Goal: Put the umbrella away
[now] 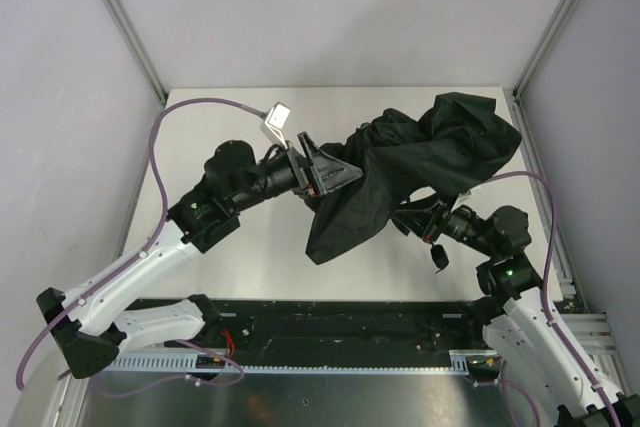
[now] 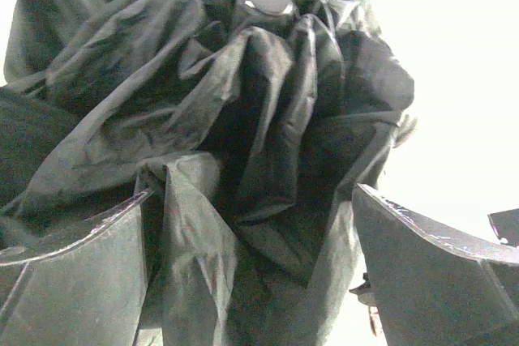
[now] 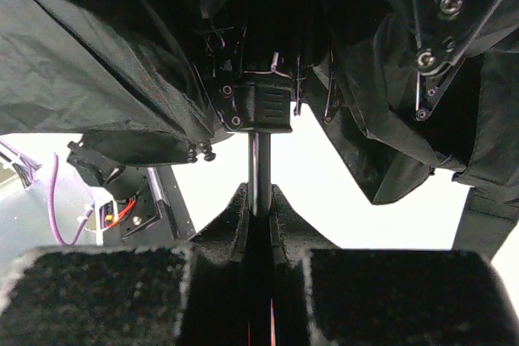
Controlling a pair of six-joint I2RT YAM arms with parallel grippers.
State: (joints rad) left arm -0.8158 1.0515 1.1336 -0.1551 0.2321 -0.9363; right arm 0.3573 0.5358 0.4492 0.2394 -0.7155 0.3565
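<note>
The black matte-fabric folding umbrella [image 1: 400, 162] is clamped by its thin metal shaft [image 3: 259, 164] between the jaws of the right gripper [image 3: 259, 204]. The left gripper [image 2: 251, 273] is released, with the canopy [image 2: 211, 111] directly ahead. Folding is in hand; canopy gathering is judged necessary next.

A black folding umbrella [image 1: 400, 172] sits half collapsed over the right-centre of the white tabletop [image 1: 230, 117]. Its matte fabric hangs in loose, crumpled folds, bunched high at the far right and drooping to a point toward the near left. A round black cap [image 2: 263, 2] tops the gathered folds. Underneath, a thin metal shaft [image 3: 259, 168] emerges from a black plastic collar [image 3: 261, 107].
</note>
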